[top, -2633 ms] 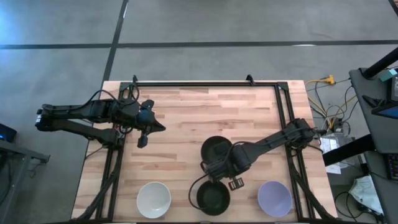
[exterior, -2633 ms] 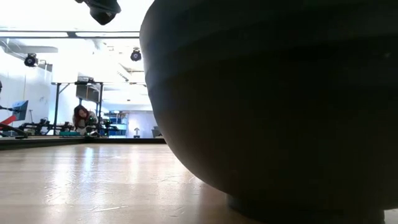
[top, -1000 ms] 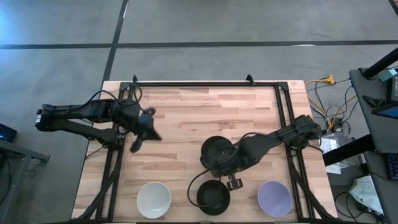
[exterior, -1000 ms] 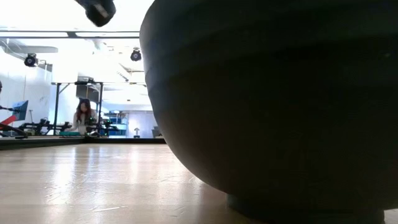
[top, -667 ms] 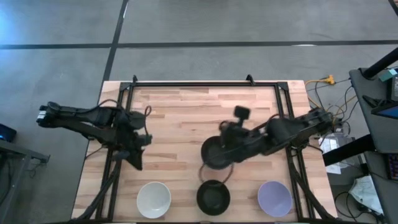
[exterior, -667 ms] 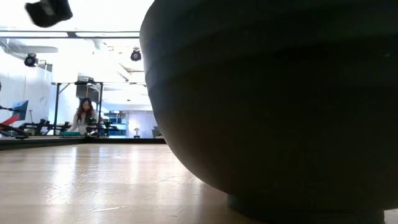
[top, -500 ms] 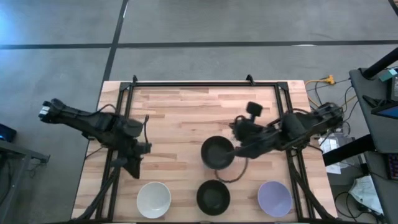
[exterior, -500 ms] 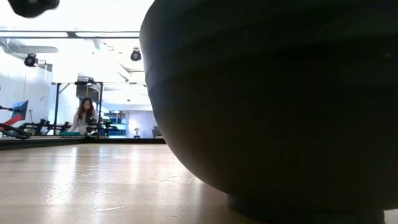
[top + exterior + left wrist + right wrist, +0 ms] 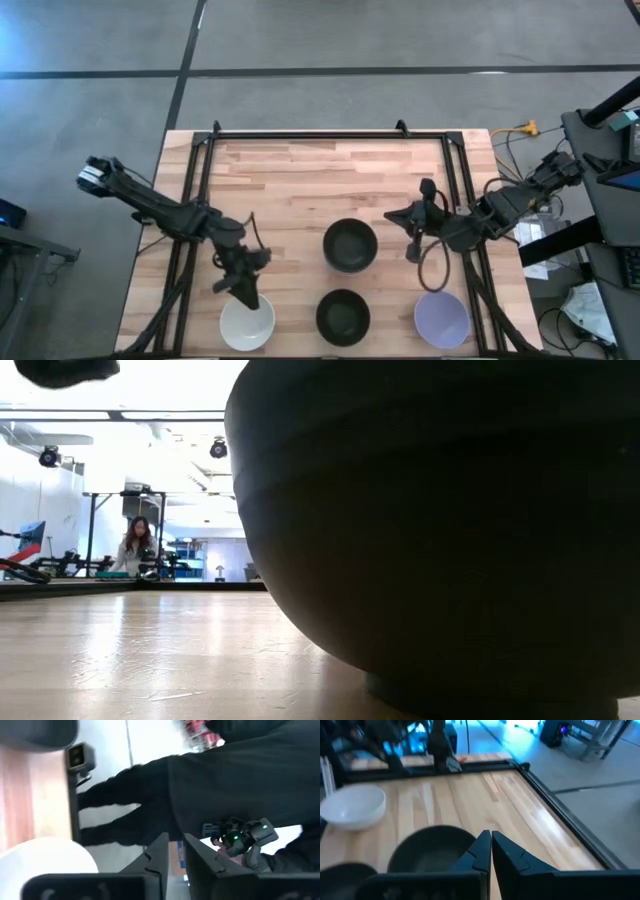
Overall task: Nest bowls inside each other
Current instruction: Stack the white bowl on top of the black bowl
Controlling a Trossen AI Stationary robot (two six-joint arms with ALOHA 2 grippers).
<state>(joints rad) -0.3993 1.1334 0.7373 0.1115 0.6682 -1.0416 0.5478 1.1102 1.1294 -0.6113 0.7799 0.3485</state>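
Note:
Four bowls rest upright on the wooden table. In the high view a white bowl (image 9: pixel 247 322), a black bowl (image 9: pixel 343 317) and a lavender bowl (image 9: pixel 441 320) line the near edge, and a second black bowl (image 9: pixel 350 245) sits mid-table. My left gripper (image 9: pixel 240 287) hovers just beyond the white bowl's far rim. Its wrist view shows the fingers a narrow gap apart (image 9: pixel 175 851), with the white bowl (image 9: pixel 45 857) beside them. My right gripper (image 9: pixel 413 238) is shut, right of the mid-table black bowl (image 9: pixel 431 847) and clear of it. No other bowls are in view.
The near black bowl (image 9: pixel 450 530) fills most of the low view, standing on its foot. A black frame rail (image 9: pixel 330 135) borders the table's far and side edges. Bare wood lies across the far half. A person (image 9: pixel 135 548) stands far off in the room.
My left gripper has swung from the table's left-middle toward the near edge, ending over the white bowl's far rim. My right gripper has drawn away from between the two black bowls, rising and moving toward the table's right edge. The bowls have stayed put.

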